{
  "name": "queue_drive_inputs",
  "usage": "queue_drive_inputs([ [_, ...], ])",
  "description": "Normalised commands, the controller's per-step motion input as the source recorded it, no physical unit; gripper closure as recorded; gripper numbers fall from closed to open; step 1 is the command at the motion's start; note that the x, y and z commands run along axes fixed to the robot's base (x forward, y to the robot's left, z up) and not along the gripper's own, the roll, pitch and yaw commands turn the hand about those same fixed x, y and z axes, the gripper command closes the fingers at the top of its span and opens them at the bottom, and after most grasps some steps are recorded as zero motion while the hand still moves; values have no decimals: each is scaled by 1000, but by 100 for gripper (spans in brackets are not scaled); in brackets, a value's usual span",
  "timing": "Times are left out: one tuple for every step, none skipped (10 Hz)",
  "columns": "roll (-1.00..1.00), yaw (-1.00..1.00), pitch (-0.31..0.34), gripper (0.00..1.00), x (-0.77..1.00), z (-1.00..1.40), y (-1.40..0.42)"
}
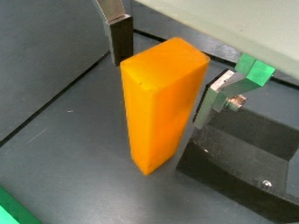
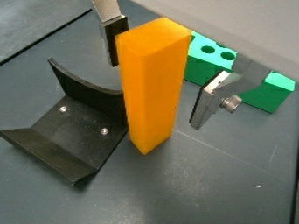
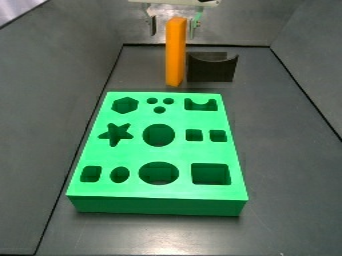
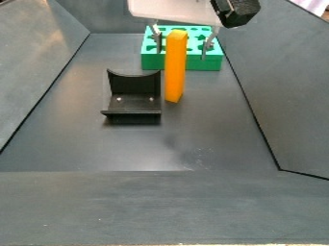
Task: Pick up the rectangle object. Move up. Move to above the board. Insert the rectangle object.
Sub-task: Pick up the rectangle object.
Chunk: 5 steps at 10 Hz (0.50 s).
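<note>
Gripper [image 1: 163, 66] straddles the upright rectangle object [image 1: 162, 101], fingers [image 2: 110, 33] open either side, not gripping; fixture [image 4: 130, 95] just beside, board [image 3: 160, 150] well apart

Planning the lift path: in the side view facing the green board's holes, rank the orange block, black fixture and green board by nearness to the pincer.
1. Orange block: standing upright between the pincer fingers.
2. Black fixture: just beside the block.
3. Green board: farthest, lying flat toward the camera.
</note>
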Motion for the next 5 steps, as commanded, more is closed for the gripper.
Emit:
queue_drive_inputs([
  [0,0,0,100,0,0,0],
  [0,0,-20,100,-31,0,-57],
  [53,0,-10,100,-9,0,-100],
  [67,3,-17,100,-17,0,-111],
  [126,20,-27,100,-46,0,-180],
])
